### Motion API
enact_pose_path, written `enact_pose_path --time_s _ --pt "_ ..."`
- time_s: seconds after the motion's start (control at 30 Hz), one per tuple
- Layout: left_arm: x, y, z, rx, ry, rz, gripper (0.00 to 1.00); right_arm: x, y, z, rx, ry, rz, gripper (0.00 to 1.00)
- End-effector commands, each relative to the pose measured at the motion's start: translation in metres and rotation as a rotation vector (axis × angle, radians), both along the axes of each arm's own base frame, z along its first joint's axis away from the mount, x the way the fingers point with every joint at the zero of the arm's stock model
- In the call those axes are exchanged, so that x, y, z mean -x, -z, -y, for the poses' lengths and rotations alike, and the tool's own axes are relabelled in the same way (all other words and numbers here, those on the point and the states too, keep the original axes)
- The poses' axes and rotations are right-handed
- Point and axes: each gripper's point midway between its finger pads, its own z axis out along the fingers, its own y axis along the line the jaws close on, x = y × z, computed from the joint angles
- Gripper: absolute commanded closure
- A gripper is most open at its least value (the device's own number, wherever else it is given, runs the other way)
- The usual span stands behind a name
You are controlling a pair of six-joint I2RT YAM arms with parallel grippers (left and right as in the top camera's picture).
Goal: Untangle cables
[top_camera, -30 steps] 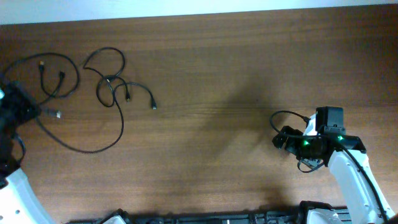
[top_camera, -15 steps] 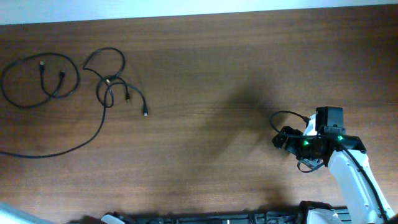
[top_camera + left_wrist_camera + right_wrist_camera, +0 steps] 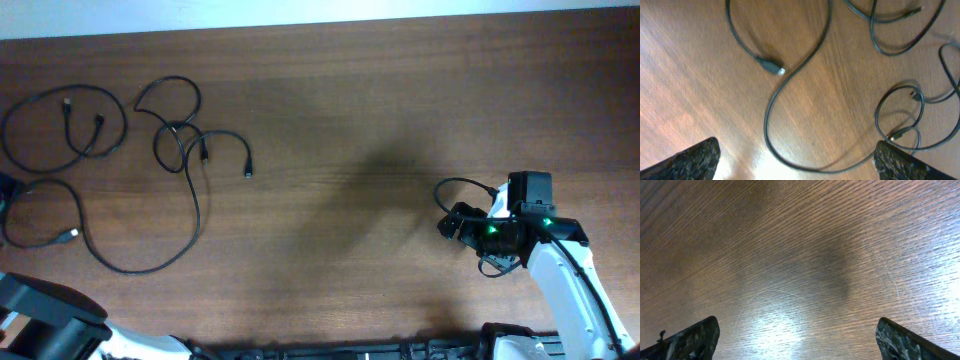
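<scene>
Since a moment ago, the long cord point(image 3: 196, 210) has slid back onto the table point(image 3: 350, 120). Its plug point(image 3: 70, 236) now lies at the near left. The left arm point(image 3: 45, 320) still shows in the near left corner.

Up above the cords hangs the left end effector point(image 3: 797, 162), its fingers wide apart and holding nothing. Over bare wood on the right side, the right end effector point(image 3: 797, 340) has its fingers apart too, well away from the cables point(image 3: 178, 140).

All the cables lie on the left part of the table. Farther back they make one big ring at the far left. Smaller rings beside it cross each other. They may be knotted there, but it is too small to tell.
</scene>
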Motion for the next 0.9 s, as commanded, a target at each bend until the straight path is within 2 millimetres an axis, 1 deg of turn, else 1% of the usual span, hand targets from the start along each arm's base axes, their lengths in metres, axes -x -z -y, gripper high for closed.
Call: enact_pose_path --time_s 0.0,0.07,0.13,0.17,0.2,0.23,0.27,0.3,0.33,0.4,0.47,0.5,0.53,0.57,0.6,0.63,0.67,0.73,0.77,0.8,0.83,0.87 --pt "0.002 0.000 0.011 0.056 -0.061 -0.019 0.01 -0.001 -0.001 -0.002 0.002 -0.017 0.005 0.01" --pt "-0.007 0.001 0.034 0.091 -0.004 -0.039 0.01 -0.001 -0.001 -0.002 0.001 -0.017 0.006 0.01" --pt "-0.034 0.000 0.066 0.101 0.105 -0.034 0.01 -0.001 -0.001 -0.002 0.001 -0.017 0.006 0.01" --pt "-0.059 0.000 0.094 0.083 0.206 -0.023 0.01 -0.001 -0.001 -0.002 0.002 -0.017 0.005 0.01" --pt "-0.074 -0.001 0.113 0.071 0.271 -0.012 0.01 -0.001 -0.001 -0.002 0.002 -0.017 0.005 0.01" --pt "-0.102 -0.002 0.153 0.055 0.372 0.012 0.01 -0.001 -0.001 -0.002 0.001 -0.017 0.006 0.01" --pt "-0.118 -0.003 0.182 0.049 0.425 0.028 0.01 -0.001 -0.001 -0.002 0.002 -0.018 0.006 0.01" --pt "-0.130 -0.003 0.204 0.034 0.431 0.035 0.01 -0.001 -0.001 -0.002 0.001 -0.017 0.006 0.01" --pt "-0.142 -0.003 0.226 -0.025 0.398 0.023 0.01 -0.001 -0.001 -0.002 0.001 -0.017 0.006 0.01" --pt "-0.155 -0.004 0.259 -0.096 0.339 0.029 0.01 -0.001 -0.001 -0.002 0.001 -0.017 0.006 0.01" --pt "-0.184 -0.012 0.305 -0.115 0.424 0.147 0.01 -0.001 -0.001 -0.002 0.002 -0.017 0.005 0.01" --pt "-0.192 -0.012 0.321 -0.123 0.459 0.177 0.01 -0.001 -0.001 -0.002 0.001 -0.017 0.006 0.01" --pt "-0.197 -0.009 0.331 -0.152 0.482 0.182 0.01 -0.001 -0.001 -0.002 0.001 -0.017 0.006 0.01" --pt "-0.202 0.000 0.341 -0.208 0.501 0.171 0.01 -0.001 -0.001 -0.002 0.001 -0.017 0.006 0.01" --pt "-0.205 0.013 0.349 -0.242 0.518 0.144 0.16 -0.001 -0.001 -0.002 0.001 -0.017 0.006 0.01" --pt "-0.207 0.025 0.356 -0.243 0.534 0.126 0.28 -0.001 -0.001 -0.002 0.001 -0.017 0.006 0.01" --pt "-0.209 0.045 0.364 -0.231 0.529 0.090 0.28 -0.001 -0.001 -0.002 0.001 -0.017 0.006 0.01" --pt "-0.210 0.082 0.365 -0.204 0.442 0.016 0.30 -0.001 -0.001 -0.002 0.001 -0.017 0.006 0.01" --pt "-0.209 0.103 0.363 -0.174 0.337 -0.025 0.30 -0.001 -0.001 -0.002 0.001 -0.017 0.006 0.01" --pt "-0.208 0.118 0.360 -0.158 0.273 -0.054 0.31 -0.001 -0.001 -0.002 0.001 -0.017 0.006 0.01" --pt "-0.207 0.131 0.357 -0.152 0.238 -0.082 0.37 -0.001 -0.001 -0.002 0.002 -0.017 0.005 0.01" --pt "-0.206 0.141 0.353 -0.153 0.233 -0.105 0.39 -0.001 -0.001 -0.002 0.001 -0.017 0.006 0.01"
